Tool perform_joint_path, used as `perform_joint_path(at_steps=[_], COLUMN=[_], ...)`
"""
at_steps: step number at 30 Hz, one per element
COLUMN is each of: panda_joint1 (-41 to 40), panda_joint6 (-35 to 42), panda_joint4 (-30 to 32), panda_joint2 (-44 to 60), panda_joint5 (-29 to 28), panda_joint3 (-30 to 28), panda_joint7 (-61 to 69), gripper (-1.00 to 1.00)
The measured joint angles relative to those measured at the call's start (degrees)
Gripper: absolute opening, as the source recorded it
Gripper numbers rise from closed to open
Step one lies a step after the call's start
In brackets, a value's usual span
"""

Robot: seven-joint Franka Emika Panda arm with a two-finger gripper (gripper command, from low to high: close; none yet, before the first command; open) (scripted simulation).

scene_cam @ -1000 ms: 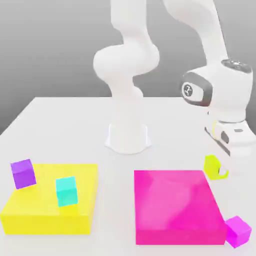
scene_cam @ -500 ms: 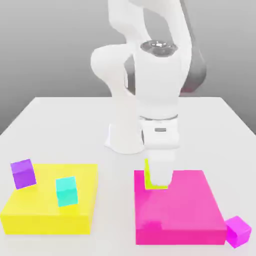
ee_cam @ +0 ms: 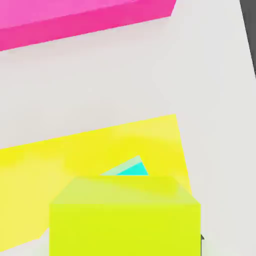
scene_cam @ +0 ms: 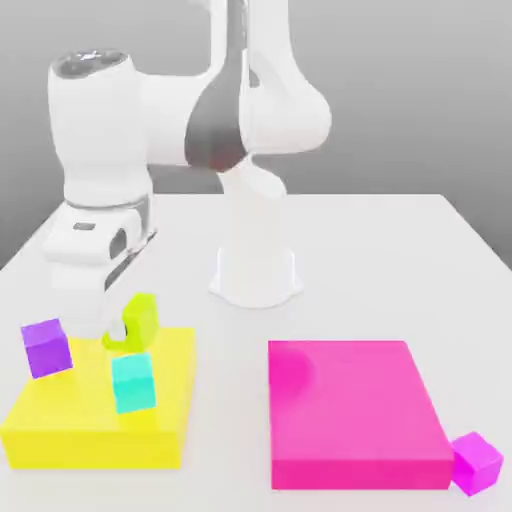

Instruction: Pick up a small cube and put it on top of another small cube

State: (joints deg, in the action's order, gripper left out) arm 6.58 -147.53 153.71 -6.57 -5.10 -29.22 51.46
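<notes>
The small lime cube [scene_cam: 143, 314] hangs in the air, with my gripper [scene_cam: 128, 328] shut on it. It is just above the small cyan cube [scene_cam: 133, 382], which sits on the big flat yellow block [scene_cam: 70, 425]. In the hand view the lime cube [ee_cam: 125, 217] is close up and covers most of the cyan cube [ee_cam: 132, 168]; a corner of the cyan cube sticks out past it, on the yellow block [ee_cam: 60, 155].
A small purple cube [scene_cam: 47, 347] leans on the yellow block's corner at the exterior view's left. A big flat magenta block [scene_cam: 355, 415] lies at the exterior view's right, with a small magenta cube [scene_cam: 476, 463] by its near corner. The arm's white base [scene_cam: 256, 272] stands behind.
The arm has swung from the exterior view's right to its left, carrying the lime cube over the magenta block to above the cyan cube.
</notes>
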Motion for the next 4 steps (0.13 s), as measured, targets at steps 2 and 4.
perform_joint_path(at_steps=[2,4], panda_joint1=[0.1,0.1], panda_joint6=[-2.9,-2.9], panda_joint4=[0.5,0.5], panda_joint2=[2.5,2.5], panda_joint5=[1.2,1.2], panda_joint3=[-0.2,-0.2], panda_joint7=[1.0,1.0], gripper=[1.00,1.00])
